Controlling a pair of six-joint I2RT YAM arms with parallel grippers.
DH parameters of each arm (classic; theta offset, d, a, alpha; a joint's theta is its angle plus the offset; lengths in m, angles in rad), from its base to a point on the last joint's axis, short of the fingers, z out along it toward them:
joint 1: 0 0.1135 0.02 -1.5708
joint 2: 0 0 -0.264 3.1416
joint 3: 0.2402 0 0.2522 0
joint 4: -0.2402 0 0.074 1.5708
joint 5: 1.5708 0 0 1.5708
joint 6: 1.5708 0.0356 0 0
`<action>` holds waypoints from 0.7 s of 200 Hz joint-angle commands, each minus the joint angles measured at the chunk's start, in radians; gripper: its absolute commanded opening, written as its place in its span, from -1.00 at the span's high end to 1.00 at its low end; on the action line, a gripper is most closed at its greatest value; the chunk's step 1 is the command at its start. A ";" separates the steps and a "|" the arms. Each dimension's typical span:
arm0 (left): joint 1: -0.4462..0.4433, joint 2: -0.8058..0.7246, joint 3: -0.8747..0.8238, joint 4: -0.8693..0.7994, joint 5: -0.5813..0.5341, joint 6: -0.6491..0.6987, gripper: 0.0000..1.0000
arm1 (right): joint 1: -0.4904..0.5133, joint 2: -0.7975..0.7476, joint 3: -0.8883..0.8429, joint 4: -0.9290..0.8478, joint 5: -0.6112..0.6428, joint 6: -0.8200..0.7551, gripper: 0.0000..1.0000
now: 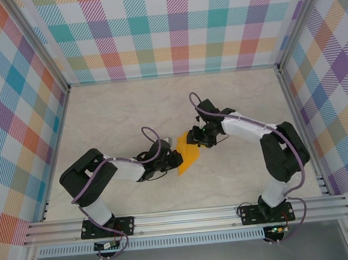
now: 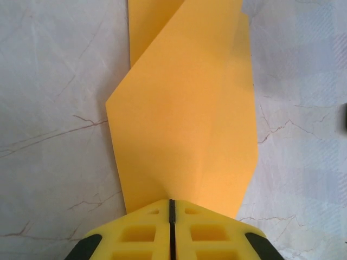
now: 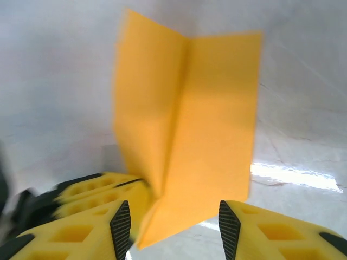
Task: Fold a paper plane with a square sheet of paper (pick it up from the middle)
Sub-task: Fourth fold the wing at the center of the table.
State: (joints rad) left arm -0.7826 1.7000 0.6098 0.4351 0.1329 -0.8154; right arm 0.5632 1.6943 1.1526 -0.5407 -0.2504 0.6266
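The orange sheet of paper [image 1: 188, 155] is a creased, folded wedge resting on the table between the two arms. My left gripper [image 2: 172, 208] is shut on its edge, and the paper [image 2: 184, 119] fans out ahead of the closed yellow fingers. In the right wrist view the folded paper [image 3: 190, 124] stands upright with a centre crease. My right gripper [image 3: 174, 223] is open, its fingers on either side of the paper's lower tip without pinching it. The left gripper's yellow fingers [image 3: 97, 187] show behind the paper. From above, the right gripper [image 1: 197, 135] sits at the paper's upper right.
A pale marbled tabletop [image 1: 130, 109] lies under both arms. Checked fabric walls [image 1: 172, 28] close in the back and both sides. An aluminium rail [image 1: 187, 216] runs along the near edge with both arm bases.
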 commanded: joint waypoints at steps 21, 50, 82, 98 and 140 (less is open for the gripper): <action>0.006 0.054 -0.002 -0.092 -0.001 0.006 0.89 | 0.007 0.008 -0.065 0.113 -0.133 -0.084 0.34; 0.007 0.055 -0.002 -0.099 0.010 0.016 0.92 | 0.008 0.060 -0.088 0.182 -0.179 -0.081 0.63; 0.007 0.053 0.005 -0.113 0.016 0.026 0.95 | 0.014 0.123 -0.085 0.219 -0.216 -0.077 0.75; 0.007 0.053 0.005 -0.117 0.019 0.028 0.98 | 0.015 0.155 -0.076 0.224 -0.221 -0.077 0.78; 0.008 0.052 0.011 -0.133 0.024 0.033 1.00 | 0.023 0.199 -0.059 0.241 -0.235 -0.080 0.81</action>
State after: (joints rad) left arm -0.7807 1.7065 0.6250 0.4171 0.1482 -0.8066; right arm 0.5762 1.8702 1.0668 -0.3321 -0.4446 0.5629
